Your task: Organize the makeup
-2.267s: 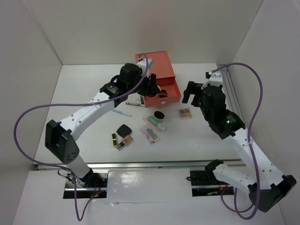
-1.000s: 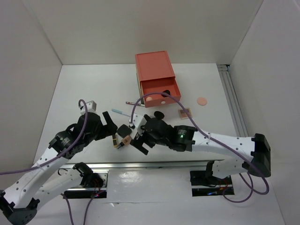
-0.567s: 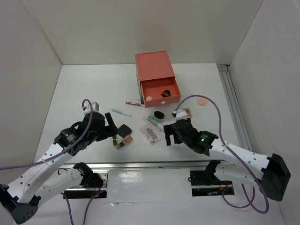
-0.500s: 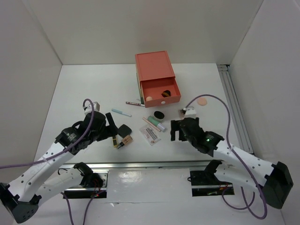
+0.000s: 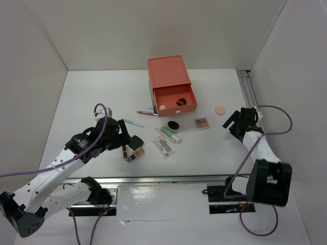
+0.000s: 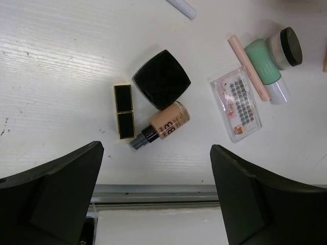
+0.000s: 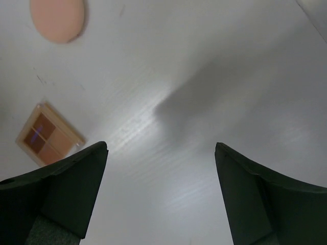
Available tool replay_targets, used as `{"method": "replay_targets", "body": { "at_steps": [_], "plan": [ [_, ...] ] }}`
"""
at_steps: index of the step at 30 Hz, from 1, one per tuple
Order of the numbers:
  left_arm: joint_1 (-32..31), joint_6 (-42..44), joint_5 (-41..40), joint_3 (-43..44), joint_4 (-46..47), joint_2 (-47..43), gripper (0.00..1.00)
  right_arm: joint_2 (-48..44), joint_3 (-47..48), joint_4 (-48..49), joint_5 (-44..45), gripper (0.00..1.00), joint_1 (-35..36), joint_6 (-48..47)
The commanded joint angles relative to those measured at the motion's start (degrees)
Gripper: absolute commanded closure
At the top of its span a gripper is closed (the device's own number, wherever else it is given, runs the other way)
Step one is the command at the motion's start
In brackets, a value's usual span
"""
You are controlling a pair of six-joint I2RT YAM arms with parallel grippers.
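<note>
The makeup lies scattered in front of the coral drawer box (image 5: 171,87). A black square compact (image 6: 162,79), a gold-black lipstick (image 6: 124,112) and a beige foundation bottle (image 6: 162,125) lie together. To their right are a clear lash tray (image 6: 236,103), a mint tube (image 6: 264,71) and a round black pot (image 6: 285,45). My left gripper (image 6: 156,168) hangs open just left of this cluster and holds nothing. My right gripper (image 7: 161,148) is open over bare table, to the right of the pink palette (image 7: 50,133) and near of the round peach sponge (image 7: 57,18).
The box's top drawer (image 5: 175,98) is pulled out with small items inside. A blue pencil (image 5: 134,123) and a dark pencil (image 5: 147,112) lie left of the drawer. A metal rail (image 5: 253,109) runs along the table's right edge, close to my right arm.
My right arm has swung from the table's middle, near the lash tray, out to the right side past the palette. My left gripper has shifted slightly right toward the compact.
</note>
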Motion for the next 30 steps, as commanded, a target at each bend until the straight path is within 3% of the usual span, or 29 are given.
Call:
{"method": "replay_targets", "body": {
  "at_steps": [1, 4, 11, 14, 19, 26, 28, 30],
  "plan": [
    [-0.1, 1.2, -0.9, 2.2, 1.6, 1.0, 0.00, 11.7, 9.3, 10.2, -7.8, 0.08, -1.7, -3.6],
    [-0.1, 1.2, -1.4, 2.2, 2.2, 1.7, 0.00, 21.6, 18.2, 10.8, -3.9, 0.09, 2.1, -5.3],
    [-0.1, 1.2, -2.4, 2.8, 2.2, 2.3, 0.00, 39.9, 32.7, 13.3, -7.5, 0.15, 2.1, -7.0],
    [0.4, 0.6, -2.4, 2.8, 2.2, 2.3, 0.00, 45.8, 38.1, 11.9, -4.8, 0.22, 2.6, -7.7],
    [0.4, 0.6, -3.1, 2.8, 2.2, 1.1, 0.00, 49.0, 40.4, 10.7, -3.9, 0.38, 4.5, -7.7],
    [0.4, 0.6, -3.6, 2.8, 1.6, -0.7, 0.00, 48.3, 38.0, 5.1, 4.5, 0.39, 8.8, -8.2],
    [0.4, 0.1, -3.6, 2.8, 1.1, -0.8, 0.00, 47.7, 36.8, 4.0, 6.5, 0.33, 9.5, -8.2],
    [0.4, 0.1, -3.6, 2.8, 1.1, -1.3, 0.00, 47.2, 36.2, 3.5, 8.6, 0.33, 10.0, -8.2]
  ]
}}
